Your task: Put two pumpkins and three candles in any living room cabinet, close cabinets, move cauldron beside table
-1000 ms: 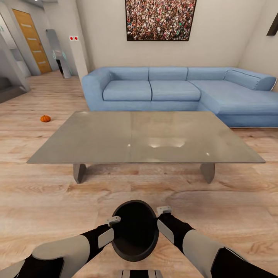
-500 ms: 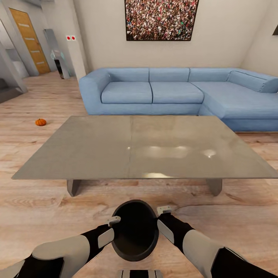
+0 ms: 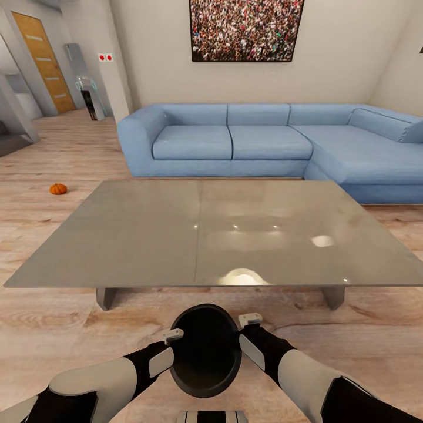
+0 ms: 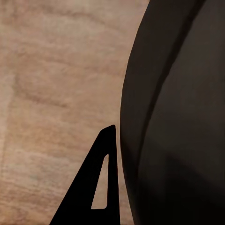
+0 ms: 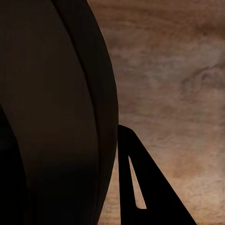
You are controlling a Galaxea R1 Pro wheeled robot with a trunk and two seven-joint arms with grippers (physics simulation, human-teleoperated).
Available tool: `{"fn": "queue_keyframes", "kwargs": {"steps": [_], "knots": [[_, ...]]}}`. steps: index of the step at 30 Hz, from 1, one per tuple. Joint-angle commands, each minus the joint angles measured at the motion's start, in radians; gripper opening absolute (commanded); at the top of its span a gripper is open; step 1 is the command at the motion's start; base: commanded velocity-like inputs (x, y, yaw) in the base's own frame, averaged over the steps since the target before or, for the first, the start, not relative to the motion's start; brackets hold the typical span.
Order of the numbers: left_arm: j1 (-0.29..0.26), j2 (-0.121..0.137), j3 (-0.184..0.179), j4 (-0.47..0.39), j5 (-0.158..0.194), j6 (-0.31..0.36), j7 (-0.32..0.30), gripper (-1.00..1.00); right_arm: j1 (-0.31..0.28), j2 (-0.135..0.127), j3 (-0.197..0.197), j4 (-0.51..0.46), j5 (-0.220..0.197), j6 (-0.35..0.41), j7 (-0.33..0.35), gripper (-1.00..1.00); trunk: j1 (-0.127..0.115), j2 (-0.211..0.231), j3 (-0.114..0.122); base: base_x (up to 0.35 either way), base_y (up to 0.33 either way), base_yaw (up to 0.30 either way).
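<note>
The black cauldron point(image 3: 205, 352) hangs between my two arms, mouth up, just short of the grey table's point(image 3: 147, 235) near edge. My left gripper point(image 3: 174, 346) is shut on its left rim and my right gripper point(image 3: 239, 338) on its right rim. In the left wrist view one dark finger point(image 4: 101, 187) lies outside the cauldron's wall point(image 4: 178, 117), with wood floor beyond. The right wrist view shows the same: a finger point(image 5: 140, 187) beside the wall point(image 5: 51, 117). One orange pumpkin point(image 3: 57, 188) sits on the floor at the far left. Candles and cabinet are out of view.
A blue corner sofa point(image 3: 264, 141) stands behind the table against the back wall, under a framed picture point(image 3: 247, 29). A hallway with a wooden door point(image 3: 44, 61) opens at the far left. Wood floor runs around the table on both sides.
The whole view has moved forward, so the table looks larger and nearer and its near edge is close to the cauldron. Arms and cauldron keep the same pose.
</note>
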Motion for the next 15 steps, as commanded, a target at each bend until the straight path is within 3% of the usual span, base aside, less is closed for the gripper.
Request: {"fn": "queue_keyframes", "kwargs": {"steps": [1,4,5,6,15], "knots": [[0.001,0.0,-0.006,0.001,0.01,0.001,0.001,-1.0,-0.001,0.0,-0.013,-0.044,0.003,-0.002,0.002,-1.0,0.0,0.0,0.0,0.002,0.0,0.0],[0.001,-0.001,-0.006,0.001,0.01,0.001,0.001,-1.0,-0.001,0.001,-0.013,-0.045,0.004,-0.002,0.002,-1.0,0.0,0.0,0.0,0.0,0.0,0.0],[0.001,-0.001,-0.006,0.001,0.01,0.001,0.001,-1.0,-0.001,0.001,-0.013,-0.045,0.004,-0.002,0.002,1.0,0.0,0.0,0.0,0.0,0.0,0.0],[0.001,0.0,-0.006,0.001,0.01,0.0,0.001,1.0,-0.001,0.001,-0.013,-0.045,0.004,-0.002,0.002,1.0,0.0,0.0,0.0,0.0,0.0,0.0],[0.001,0.001,-0.006,0.001,0.01,0.0,0.001,1.0,-0.001,0.002,-0.013,-0.043,0.002,-0.002,0.004,1.0,0.0,0.0,0.0,0.0,0.0,0.0]]}}
